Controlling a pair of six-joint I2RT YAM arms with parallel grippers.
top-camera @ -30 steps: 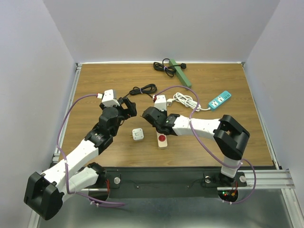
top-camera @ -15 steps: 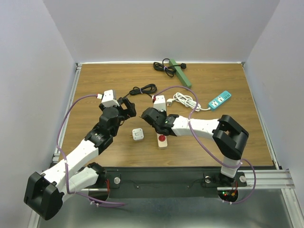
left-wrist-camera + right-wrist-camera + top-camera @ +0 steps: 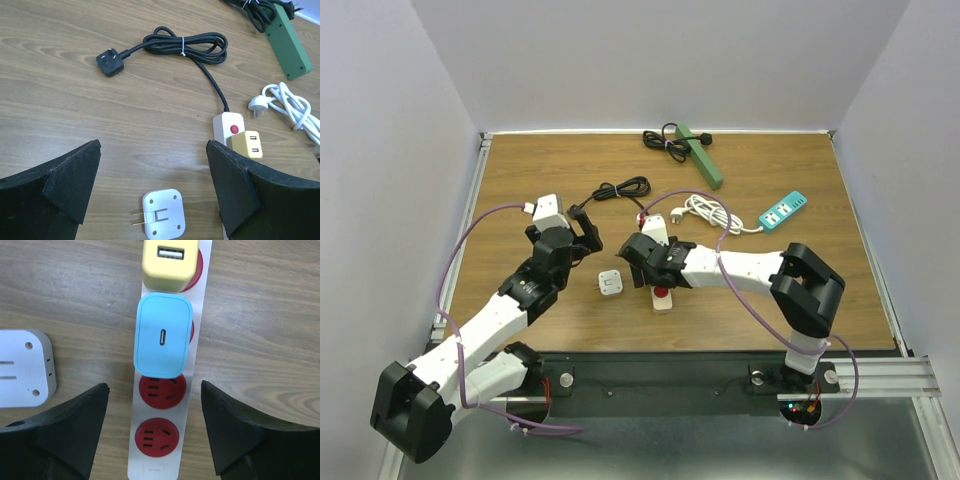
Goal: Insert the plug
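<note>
A white power strip point(image 3: 137, 460) with red sockets lies on the wooden table, also seen in the top view point(image 3: 662, 298). A light-blue plug point(image 3: 163, 337) sits in one of its sockets, next to a yellow plug point(image 3: 169, 262). My right gripper point(image 3: 154, 390) hangs open just above the strip, its fingers either side of it and off the blue plug. A white flat adapter point(image 3: 159, 218) with two prongs lies left of the strip. My left gripper point(image 3: 152, 150) is open behind and left of that adapter, holding nothing.
A coiled black cord point(image 3: 185, 42) with its plug point(image 3: 110, 62) lies behind the strip. A green power strip point(image 3: 701, 155) sits at the back, a teal one point(image 3: 783, 211) at the right, and a coiled white cord point(image 3: 710, 212) between them.
My right gripper has opened and let go of the blue plug, which stays in the strip. The left arm has shifted slightly.
</note>
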